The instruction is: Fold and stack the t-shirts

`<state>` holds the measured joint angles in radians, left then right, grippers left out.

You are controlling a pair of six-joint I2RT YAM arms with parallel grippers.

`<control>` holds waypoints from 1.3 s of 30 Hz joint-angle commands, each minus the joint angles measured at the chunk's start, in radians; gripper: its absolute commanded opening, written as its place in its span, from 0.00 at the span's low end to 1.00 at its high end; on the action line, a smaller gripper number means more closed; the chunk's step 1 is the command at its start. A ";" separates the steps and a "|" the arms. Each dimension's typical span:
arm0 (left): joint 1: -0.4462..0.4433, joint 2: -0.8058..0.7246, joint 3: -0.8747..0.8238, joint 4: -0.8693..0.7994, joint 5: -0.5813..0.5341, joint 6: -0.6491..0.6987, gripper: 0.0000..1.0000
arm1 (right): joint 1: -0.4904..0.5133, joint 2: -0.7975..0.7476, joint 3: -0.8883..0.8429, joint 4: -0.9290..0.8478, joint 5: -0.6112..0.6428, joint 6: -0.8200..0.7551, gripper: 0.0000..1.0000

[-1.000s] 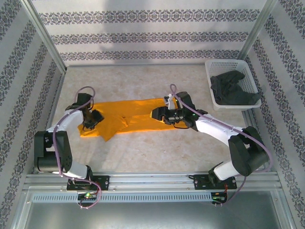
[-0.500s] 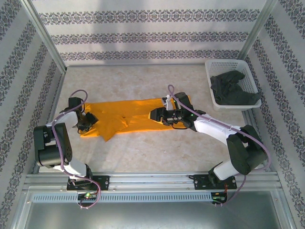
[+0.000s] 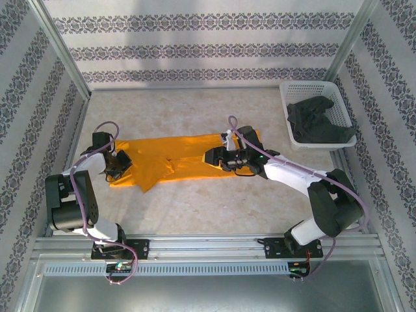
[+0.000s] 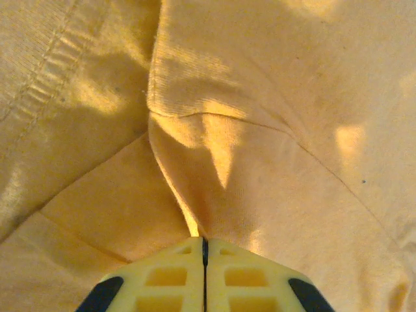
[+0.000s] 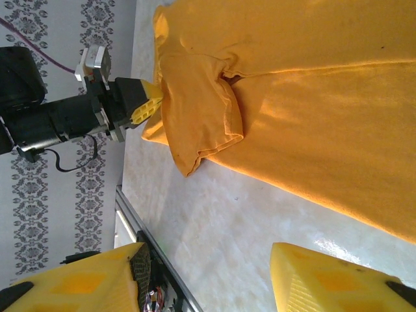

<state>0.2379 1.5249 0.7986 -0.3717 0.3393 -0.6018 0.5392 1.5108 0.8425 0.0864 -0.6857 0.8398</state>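
The table [image 3: 195, 110] has a pale beige top with a marble-like pattern. 2 things lie directly on it. The orange-yellow t-shirt [image 3: 188, 153] is spread flat across the middle, a long shape running from near the left edge toward the right, and 1 part is folded over at its left end. The white lattice basket [image 3: 309, 84] stands at the far right corner.
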 commanded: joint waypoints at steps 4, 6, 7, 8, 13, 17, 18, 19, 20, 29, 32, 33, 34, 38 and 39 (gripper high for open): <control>0.007 -0.048 0.016 -0.057 -0.034 0.028 0.00 | -0.006 0.008 0.027 -0.007 0.005 0.004 0.52; 0.008 -0.055 0.038 -0.081 -0.043 0.028 0.00 | -0.008 0.002 0.024 -0.007 0.008 0.004 0.52; 0.008 -0.058 0.052 -0.093 -0.049 0.027 0.00 | -0.008 0.000 0.024 -0.008 0.010 0.003 0.52; 0.007 -0.062 0.065 -0.103 -0.056 0.025 0.00 | -0.010 0.000 0.023 -0.011 0.011 0.004 0.52; 0.008 -0.048 0.140 -0.155 -0.087 0.016 0.00 | -0.015 -0.001 0.022 -0.013 0.011 0.005 0.52; 0.009 0.010 0.217 -0.178 -0.097 0.024 0.00 | -0.017 -0.005 0.018 -0.016 0.012 0.004 0.52; 0.009 0.028 0.238 -0.187 -0.098 0.031 0.00 | -0.016 -0.007 0.015 -0.018 0.013 0.005 0.52; 0.009 0.048 0.264 -0.195 -0.103 0.034 0.00 | -0.016 -0.011 0.012 -0.019 0.014 0.007 0.52; 0.009 0.064 0.285 -0.199 -0.106 0.039 0.00 | -0.016 -0.014 0.009 -0.020 0.015 0.005 0.52; 0.009 0.250 0.449 -0.240 -0.149 0.089 0.00 | -0.022 -0.050 -0.022 -0.031 0.023 0.008 0.51; 0.009 0.298 0.483 -0.236 -0.172 0.108 0.00 | -0.024 -0.064 -0.031 -0.038 0.028 0.007 0.51; 0.010 0.311 0.493 -0.236 -0.178 0.113 0.00 | -0.026 -0.066 -0.034 -0.041 0.031 0.004 0.52; 0.009 0.325 0.504 -0.237 -0.181 0.115 0.02 | -0.026 -0.070 -0.038 -0.046 0.036 0.004 0.52; 0.007 0.347 0.516 -0.247 -0.206 0.113 0.32 | -0.053 -0.094 -0.049 -0.088 0.074 -0.018 0.51; 0.006 0.335 0.511 -0.248 -0.222 0.109 0.38 | -0.063 -0.099 -0.046 -0.113 0.093 -0.032 0.50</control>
<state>0.2379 1.8679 1.2881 -0.5762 0.1711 -0.5110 0.5049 1.4490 0.8066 0.0246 -0.6441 0.8356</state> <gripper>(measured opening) 0.338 0.505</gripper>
